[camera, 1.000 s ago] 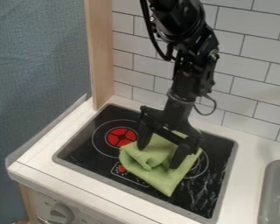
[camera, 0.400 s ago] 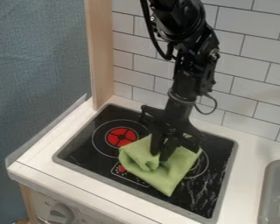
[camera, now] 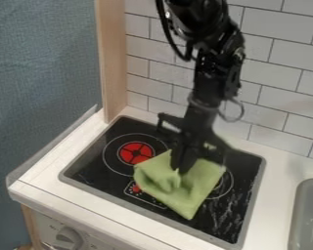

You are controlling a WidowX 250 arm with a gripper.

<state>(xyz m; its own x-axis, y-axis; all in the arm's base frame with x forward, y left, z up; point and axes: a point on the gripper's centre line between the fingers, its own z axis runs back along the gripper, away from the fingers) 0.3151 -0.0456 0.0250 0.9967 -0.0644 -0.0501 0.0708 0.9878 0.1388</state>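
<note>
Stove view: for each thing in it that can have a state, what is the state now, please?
Cloth: folded and rumpled, lying on the stove.
Claw: closed on the upper part of the cloth.
Red burner: uncovered.
Right burner: partly covered by the cloth.
Knob: in place on the front panel; its setting I cannot tell.
</note>
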